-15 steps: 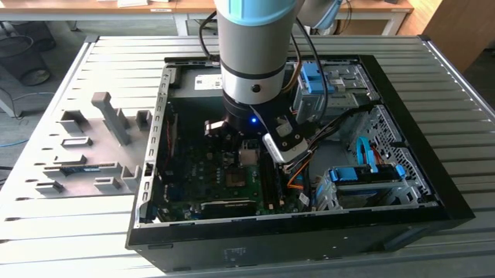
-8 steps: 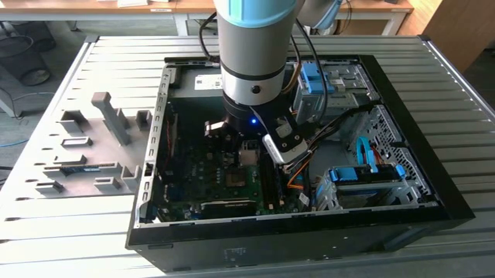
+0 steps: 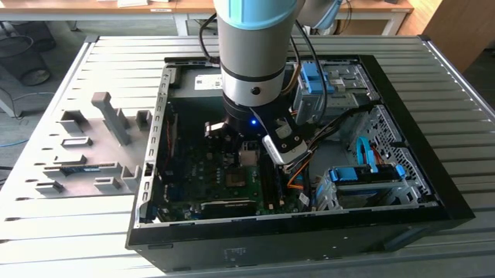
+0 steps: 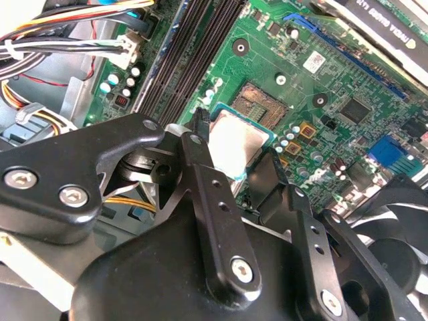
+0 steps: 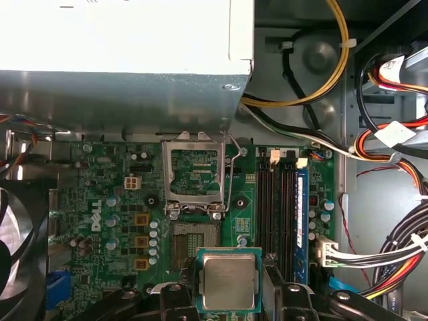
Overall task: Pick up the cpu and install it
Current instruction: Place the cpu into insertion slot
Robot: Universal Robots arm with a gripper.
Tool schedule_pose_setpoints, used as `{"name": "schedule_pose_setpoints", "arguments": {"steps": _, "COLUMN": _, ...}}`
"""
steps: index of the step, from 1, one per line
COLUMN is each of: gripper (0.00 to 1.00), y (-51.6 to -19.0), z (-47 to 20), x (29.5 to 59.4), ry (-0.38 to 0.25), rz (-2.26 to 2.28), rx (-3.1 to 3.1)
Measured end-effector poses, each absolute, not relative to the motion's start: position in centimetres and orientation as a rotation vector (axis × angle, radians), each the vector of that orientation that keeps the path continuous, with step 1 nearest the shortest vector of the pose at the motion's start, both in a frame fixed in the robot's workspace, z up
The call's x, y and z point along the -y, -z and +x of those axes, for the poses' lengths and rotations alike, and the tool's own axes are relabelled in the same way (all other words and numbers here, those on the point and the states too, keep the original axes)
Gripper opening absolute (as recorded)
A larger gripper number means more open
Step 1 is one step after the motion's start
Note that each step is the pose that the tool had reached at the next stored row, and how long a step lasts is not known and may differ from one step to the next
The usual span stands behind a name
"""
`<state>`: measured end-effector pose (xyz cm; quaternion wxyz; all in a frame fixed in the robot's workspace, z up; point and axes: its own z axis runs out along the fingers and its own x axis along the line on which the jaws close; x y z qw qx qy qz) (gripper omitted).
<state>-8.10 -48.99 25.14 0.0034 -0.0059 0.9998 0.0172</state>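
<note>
The cpu (image 5: 229, 279), a small square chip with a dull silver face and a green rim, is clamped between my gripper's (image 5: 231, 289) two black fingers. It hangs just above the green motherboard, close beside the open socket (image 5: 196, 243), whose metal load frame (image 5: 194, 175) stands flipped up. In the second wrist view the cpu (image 4: 237, 142) sits between the fingers (image 4: 200, 160), a short way from the bare socket (image 4: 265, 103). In the exterior view my gripper (image 3: 249, 155) is lowered inside the open computer case (image 3: 402, 191), over the motherboard's middle.
A silver power supply (image 5: 120, 47) borders the board beyond the socket. Memory slots (image 5: 281, 214) and bundles of coloured cables (image 5: 394, 147) lie on one side, a black fan (image 5: 20, 247) on the other. Blue drive cages (image 3: 367, 174) fill the case's right. A grey parts fixture (image 3: 85, 150) lies left of the case.
</note>
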Motion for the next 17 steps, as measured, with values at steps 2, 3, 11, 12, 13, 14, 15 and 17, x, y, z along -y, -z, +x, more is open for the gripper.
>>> {"name": "schedule_pose_setpoints", "arguments": {"steps": 2, "gripper": 0.47, "y": -25.09, "z": -8.09, "x": 48.99, "ry": -0.054, "rz": -0.018, "rx": -3.134}}
{"name": "schedule_pose_setpoints", "arguments": {"steps": 3, "gripper": 0.47, "y": -25.07, "z": -8.1, "x": 48.99, "ry": -0.054, "rz": -0.018, "rx": -3.134}}
{"name": "schedule_pose_setpoints", "arguments": {"steps": 11, "gripper": 0.47, "y": -24.91, "z": -8.12, "x": 48.99, "ry": -0.054, "rz": -0.018, "rx": -3.134}}
{"name": "schedule_pose_setpoints", "arguments": {"steps": 12, "gripper": 0.47, "y": -24.88, "z": -8.13, "x": 48.99, "ry": -0.054, "rz": -0.018, "rx": -3.134}}
{"name": "schedule_pose_setpoints", "arguments": {"steps": 13, "gripper": 0.47, "y": -24.86, "z": -8.14, "x": 48.99, "ry": -0.054, "rz": -0.018, "rx": -3.134}}
{"name": "schedule_pose_setpoints", "arguments": {"steps": 14, "gripper": 0.47, "y": -24.84, "z": -8.14, "x": 48.99, "ry": -0.054, "rz": -0.018, "rx": -3.134}}
{"name": "schedule_pose_setpoints", "arguments": {"steps": 15, "gripper": 0.47, "y": -24.82, "z": -8.15, "x": 48.99, "ry": -0.054, "rz": -0.018, "rx": -3.134}}
{"name": "schedule_pose_setpoints", "arguments": {"steps": 17, "gripper": 0.47, "y": -24.76, "z": -8.15, "x": 48.99, "ry": -0.054, "rz": -0.018, "rx": -3.134}}
